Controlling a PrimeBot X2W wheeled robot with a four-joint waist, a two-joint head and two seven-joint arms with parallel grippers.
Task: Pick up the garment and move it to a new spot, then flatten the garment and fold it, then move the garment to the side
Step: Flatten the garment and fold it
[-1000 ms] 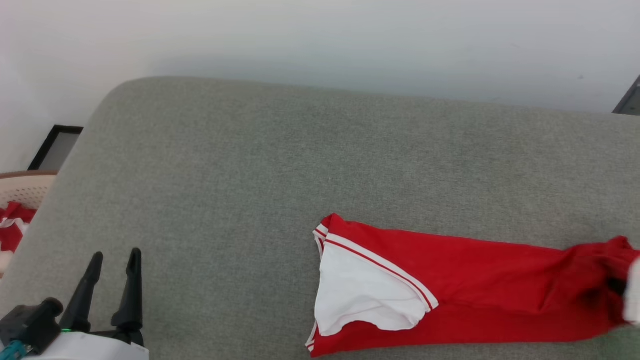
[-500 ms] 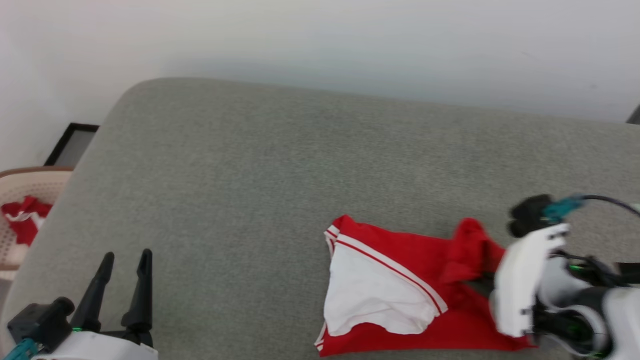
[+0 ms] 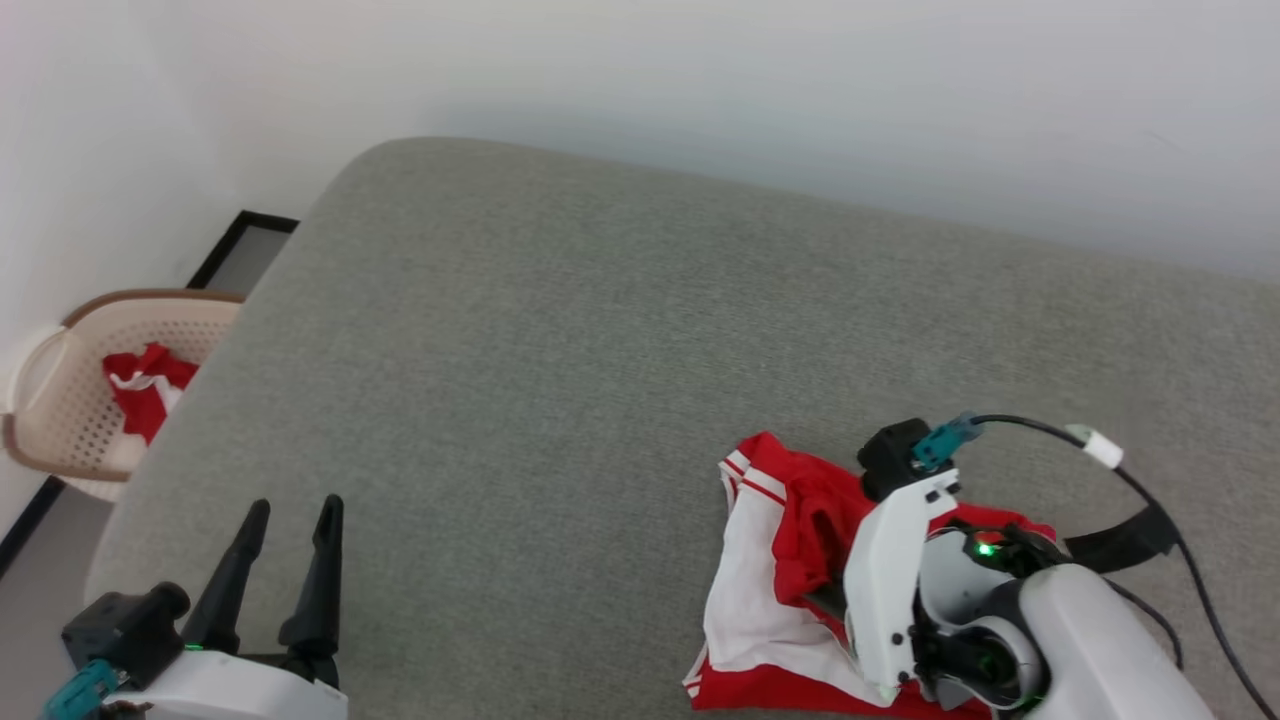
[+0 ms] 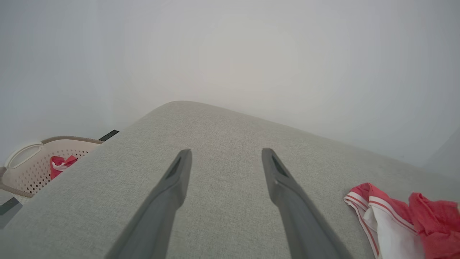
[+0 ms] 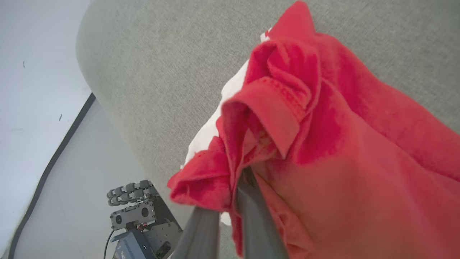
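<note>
Red garment [image 3: 800, 515], bunched | right end effector [image 5: 233, 196] gripping its hem, apparently | left end effector [image 3: 293, 510] released

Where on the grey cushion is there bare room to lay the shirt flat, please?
The cushion is bare across its middle and back, from the left gripper to the far edge, and left of the garment. The front right is crowded: the right gripper holds the bunched garment there.
</note>
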